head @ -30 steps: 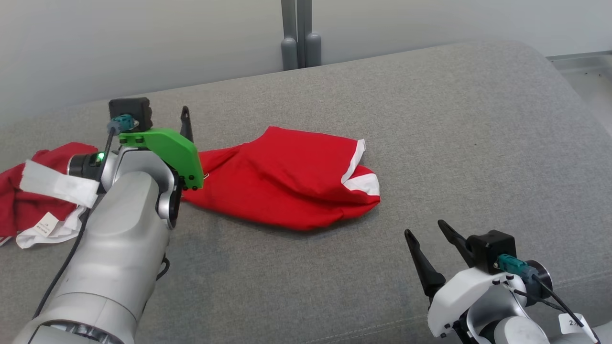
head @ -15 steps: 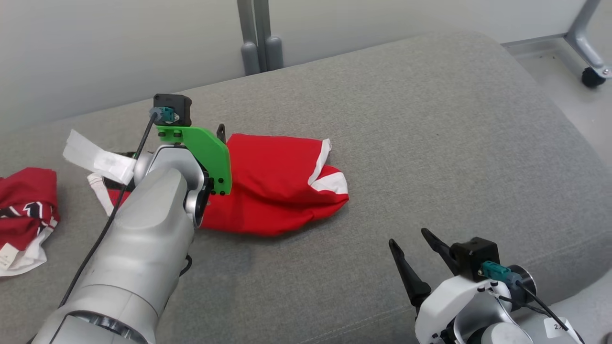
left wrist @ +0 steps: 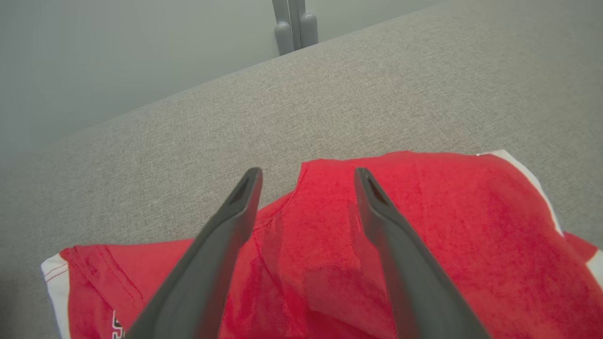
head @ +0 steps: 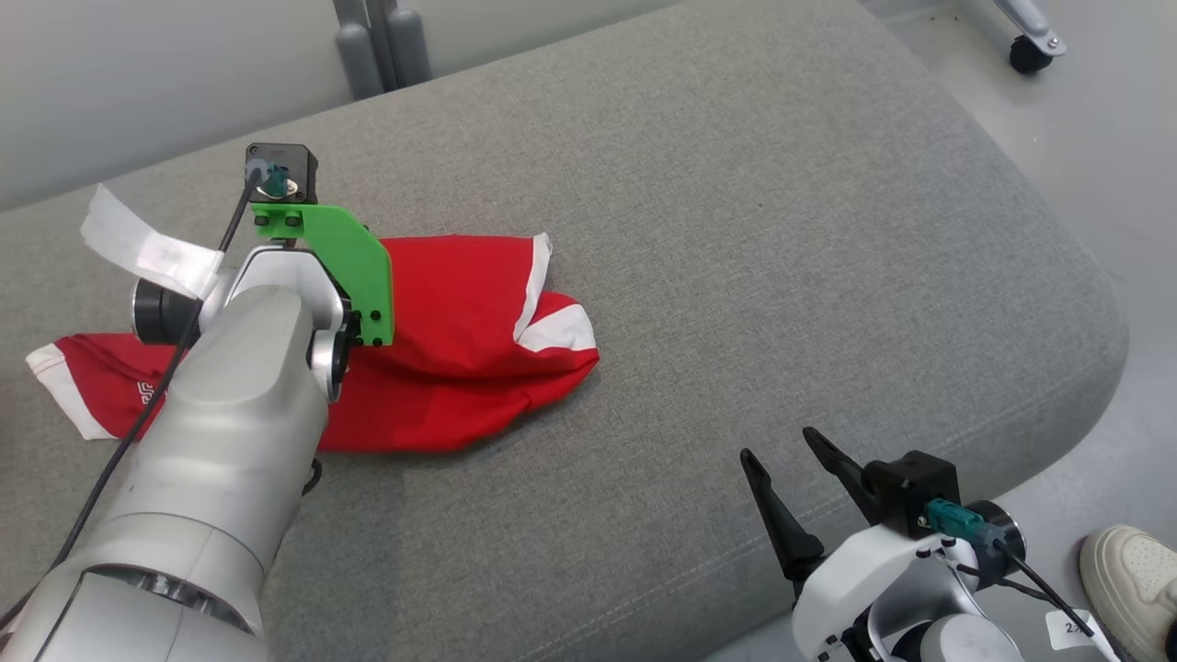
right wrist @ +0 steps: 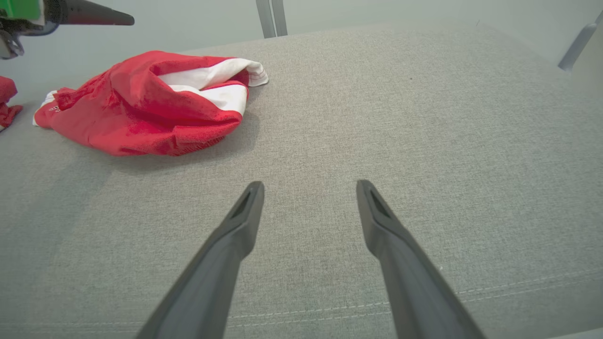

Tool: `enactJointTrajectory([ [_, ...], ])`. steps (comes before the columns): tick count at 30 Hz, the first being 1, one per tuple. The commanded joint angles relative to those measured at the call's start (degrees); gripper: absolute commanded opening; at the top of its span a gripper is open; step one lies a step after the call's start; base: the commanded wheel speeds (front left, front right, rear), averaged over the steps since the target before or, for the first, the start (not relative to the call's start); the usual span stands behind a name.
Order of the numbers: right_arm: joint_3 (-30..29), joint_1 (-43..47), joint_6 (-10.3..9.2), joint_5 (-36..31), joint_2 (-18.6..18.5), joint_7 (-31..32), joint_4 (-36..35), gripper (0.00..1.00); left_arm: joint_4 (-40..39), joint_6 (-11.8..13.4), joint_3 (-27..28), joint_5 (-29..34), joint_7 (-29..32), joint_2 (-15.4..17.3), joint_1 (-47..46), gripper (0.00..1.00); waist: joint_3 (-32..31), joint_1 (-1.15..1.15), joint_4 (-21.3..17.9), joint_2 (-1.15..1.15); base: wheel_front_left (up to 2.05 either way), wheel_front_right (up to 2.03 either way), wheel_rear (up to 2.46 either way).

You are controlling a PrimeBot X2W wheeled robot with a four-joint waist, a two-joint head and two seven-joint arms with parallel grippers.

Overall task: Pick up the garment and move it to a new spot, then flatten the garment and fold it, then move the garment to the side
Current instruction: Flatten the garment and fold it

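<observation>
An unreadable white logo (head: 144, 393) is printed on the crumpled red white-trimmed garment (head: 460, 368); left gripper (left wrist: 306, 176) and right gripper (right wrist: 308, 188) are spread wide.

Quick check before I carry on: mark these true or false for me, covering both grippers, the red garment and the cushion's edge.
1. The left gripper is shut on the red garment. False: its jaws stand open over the garment, gripping nothing.
2. The right gripper is open over bare grey cushion, apart from the garment. True.
3. The garment lies flat and folded. False: it is bunched and rumpled.
4. A shoe shows beside the cushion's near right corner. True.
</observation>
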Motion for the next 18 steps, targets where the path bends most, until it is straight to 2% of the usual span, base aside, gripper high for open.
enactJointTrajectory([
  [1, 0.00, -0.75, 0.00, 0.28, -0.01, -0.38, -0.23, 1.00, 0.42, 0.53, -0.06, 0.08, 1.12, 0.59, -0.87, 1.00, 2.78, 0.00, -1.78, 0.00, 0.00, 0.00, 0.00],
  [3, -0.42, -1.19, 0.00, 0.48, -0.01, -0.90, -0.35, 1.00, 0.96, 0.52, 0.41, -0.90, 4.76, 1.08, -1.94, 1.00, 4.42, 0.00, -1.62, 0.00, 0.00, 0.00, 0.00],
  [7, -0.59, -1.92, 0.00, 0.55, -0.01, -1.46, 0.08, 1.00, 1.39, 0.26, 0.58, -1.55, 8.35, 2.19, -3.46, 1.00, 5.94, 0.00, -1.19, 0.00, 0.00, 0.00, 0.00],
  [18, 0.35, -3.00, 0.00, 1.09, -0.02, -2.15, 0.59, 1.00, 1.75, -2.10, 1.46, -3.73, 15.81, 2.96, -6.61, 1.00, 8.66, 0.00, -1.87, 0.00, 0.00, 0.00, 0.00],
])
